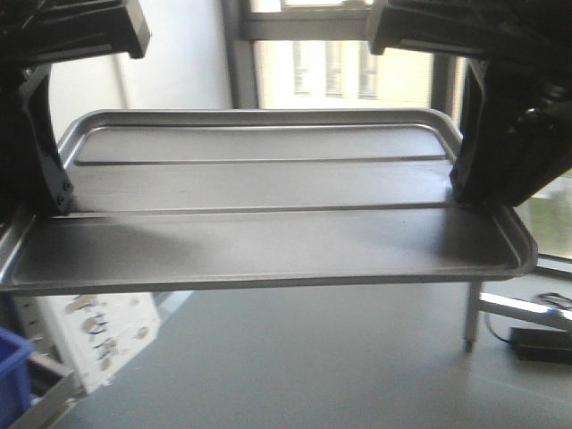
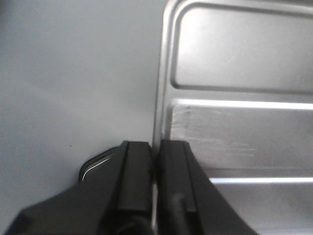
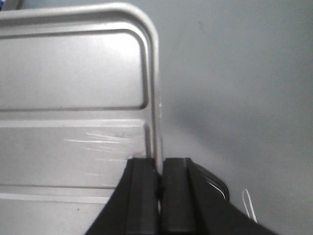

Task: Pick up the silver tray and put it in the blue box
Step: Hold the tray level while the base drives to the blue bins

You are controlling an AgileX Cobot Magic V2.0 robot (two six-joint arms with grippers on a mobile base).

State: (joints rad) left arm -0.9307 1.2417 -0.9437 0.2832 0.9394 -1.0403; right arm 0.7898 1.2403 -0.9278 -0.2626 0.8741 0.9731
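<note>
My left gripper (image 2: pixel 154 149) has its two black fingers (image 2: pixel 134 171) closed on the rim of the silver tray (image 2: pixel 244 73), one on each side. My right gripper (image 3: pixel 160 164) pinches the opposite rim the same way. Both arms come down from above, and the wrists seem level, though shadow blurs them.
</note>
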